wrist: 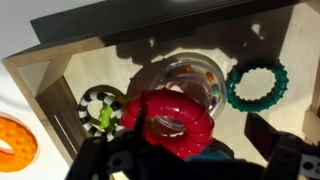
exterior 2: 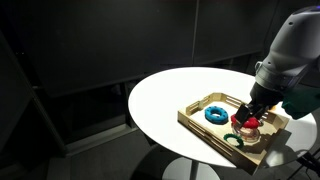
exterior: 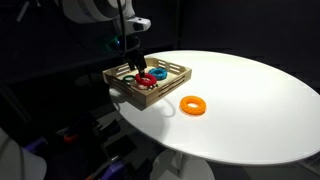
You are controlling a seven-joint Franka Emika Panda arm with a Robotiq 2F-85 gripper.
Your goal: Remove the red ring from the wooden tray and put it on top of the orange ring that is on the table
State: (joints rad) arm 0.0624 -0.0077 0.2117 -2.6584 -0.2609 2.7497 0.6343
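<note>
The red ring (wrist: 170, 122) lies in the wooden tray (wrist: 60, 62), partly on top of a clear ring. It also shows in both exterior views (exterior: 146, 78) (exterior 2: 248, 124). My gripper (wrist: 190, 160) is lowered into the tray with one finger on each side of the red ring. The jaws are open, and the right finger stands clear of the ring. The gripper shows in both exterior views (exterior: 136, 66) (exterior 2: 247, 116). The orange ring (exterior: 192, 105) lies flat on the white table (exterior: 250, 100) beside the tray, and it shows at the wrist view's left edge (wrist: 12, 143).
The tray (exterior: 140, 96) (exterior 2: 205, 132) sits near the table's edge. It also holds a blue ring (exterior 2: 215, 114), a green toothed ring (wrist: 256, 83), a clear ring (wrist: 195, 70) and a black-and-white striped piece (wrist: 100, 108). The surroundings are dark.
</note>
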